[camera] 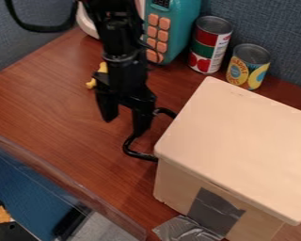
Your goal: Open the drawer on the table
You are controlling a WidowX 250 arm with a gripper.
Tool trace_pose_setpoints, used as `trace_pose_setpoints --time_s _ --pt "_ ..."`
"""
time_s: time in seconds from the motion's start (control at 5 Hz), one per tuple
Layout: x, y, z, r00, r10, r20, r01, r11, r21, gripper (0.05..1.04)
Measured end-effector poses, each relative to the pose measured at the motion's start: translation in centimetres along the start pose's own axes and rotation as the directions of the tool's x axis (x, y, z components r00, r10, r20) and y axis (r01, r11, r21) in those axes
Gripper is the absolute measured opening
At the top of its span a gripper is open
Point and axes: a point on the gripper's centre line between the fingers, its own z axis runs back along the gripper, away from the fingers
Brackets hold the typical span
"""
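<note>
First: State of the pincer (pixel 125 117)?
Second: Wide; its two fingers stand apart, tips down, above the counter (pixel 49 101).
First: Room around it?
Second: Brown wood extends left and below it in the view, down to a clear raised strip (pixel 75 188) along the counter's lower-left edge. On the right, the room narrows at the box (pixel 241 134).
First: Orientation of the drawer handle (pixel 129 148)?
Second: It is a black loop bowing out leftward from the box's left side. Its long axis runs roughly along that side, upper right to lower left.
First: Position relative to the pincer?
Second: Just beside it, right and below. The finger nearer the box overlaps the loop in the view; contact cannot be determined. The drawer front is hidden beneath the lid's overhang.
First: Further out?
Second: Grey tape (pixel 216 212) on the box's near face. Behind the arm, a yellow item (pixel 92 83), partly hidden. Toward the blue partition (pixel 275 28), a teal toy microwave (pixel 184 30) and two upright cans (pixel 209 44), near each other.
</note>
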Motion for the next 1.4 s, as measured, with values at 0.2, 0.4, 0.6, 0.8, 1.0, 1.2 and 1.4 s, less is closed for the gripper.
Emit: trace_pose_setpoints --time_s 0.2,0.4,0.6,0.8,1.0,1.2,1.4 --pt "0.1 -1.1 0.0 1.0 -0.015 0.02 0.015 1.0 -0.012 0.998" --pt "0.0 -1.1 -0.9 1.0 -0.013 -0.007 0.013 1.0 0.005 0.949" --pt "-0.3 -0.9 -1.4 1.0 -0.001 -0.029 0.001 1.0 0.008 0.655" --pt "-0.7 -0.3 -1.7 0.998 0.008 -0.058 -0.007 1.0 0.014 0.346" --pt "-1.2 0.8 -1.3 0.996 0.029 -0.083 -0.028 0.999 0.022 0.172" --pt "-2.0 2.7 -1.0 0.993 0.062 -0.103 -0.059 0.998 0.037 0.14" --pt "-2.5 3.9 -0.4 0.989 0.057 -0.135 -0.049 0.997 0.068 0.136"
